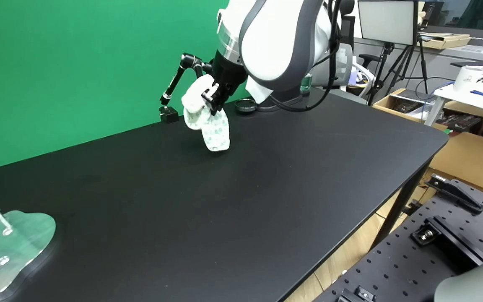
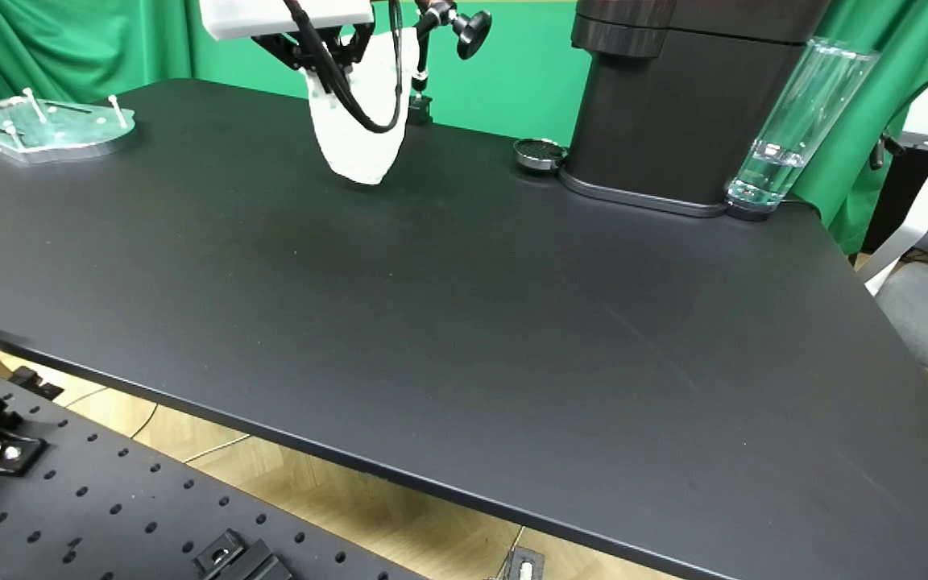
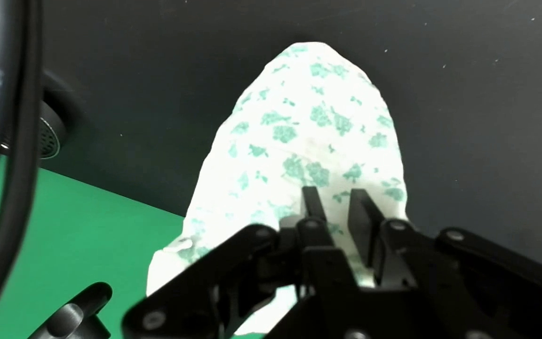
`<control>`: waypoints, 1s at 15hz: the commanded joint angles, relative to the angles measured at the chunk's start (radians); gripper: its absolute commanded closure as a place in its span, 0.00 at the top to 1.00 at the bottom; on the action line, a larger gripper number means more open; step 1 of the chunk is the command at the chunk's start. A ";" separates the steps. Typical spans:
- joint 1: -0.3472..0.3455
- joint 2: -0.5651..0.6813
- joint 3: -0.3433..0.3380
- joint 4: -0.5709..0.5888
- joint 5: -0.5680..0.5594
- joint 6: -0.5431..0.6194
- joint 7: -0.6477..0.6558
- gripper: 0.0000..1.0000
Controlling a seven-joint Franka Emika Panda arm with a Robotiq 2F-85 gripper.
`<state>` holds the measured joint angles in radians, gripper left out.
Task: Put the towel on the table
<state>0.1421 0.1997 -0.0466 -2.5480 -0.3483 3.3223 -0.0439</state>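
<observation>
A white, green-flowered cloth towel (image 1: 216,134) hangs from the black, two-fingered metal gripper (image 3: 334,194) over a matte black, flat-topped table (image 1: 162,209), a puffy fold bulging up beside the fingertips (image 3: 364,207) and a longer, rounded flap dropping below them. The gripper pinches the cloth partway along, its fingers drawn near each other with a narrow strip of print showing between their ends in the wrist view, where the towel fans out past the tips and reappears beneath the linkage. The flap's lower edge comes close to the tabletop (whether it touches, the pictures leave unsettled). The flower print, crisp from the wrist, gives way to a plain white face (image 2: 363,157) in an exterior view, crossed there by a loop of black cable (image 2: 331,71). A boxy black machine (image 2: 673,113) with a clear cylindrical container (image 2: 806,121) of liquid at its side stands there in broad view, a small round metal-rimmed cup (image 2: 540,155) just beside its base; in an exterior view, a flat white panel (image 1: 386,23) in a dark frame rises beyond the table. A clear, green-tinted plate (image 1: 32,233) set with white pegs (image 1: 1,220) sits in both exterior views, well apart from the towel. Above, the white-and-grey robot arm (image 1: 277,42) reaches in from the upper edge, its rounded links slanting down to a black wrist joint (image 1: 227,69), the gripper tipped toward the table before a bright green backdrop (image 1: 78,63).
</observation>
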 commanded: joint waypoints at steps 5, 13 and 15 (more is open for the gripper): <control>0.009 -0.070 0.013 -0.049 0.008 -0.083 0.015 0.81; 0.021 -0.079 0.019 -0.080 -0.007 -0.002 -0.012 1.00; 0.032 -0.064 -0.006 -0.071 0.004 0.029 -0.031 1.00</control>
<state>0.1496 0.1386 -0.0098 -2.6154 -0.3509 3.3109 -0.0544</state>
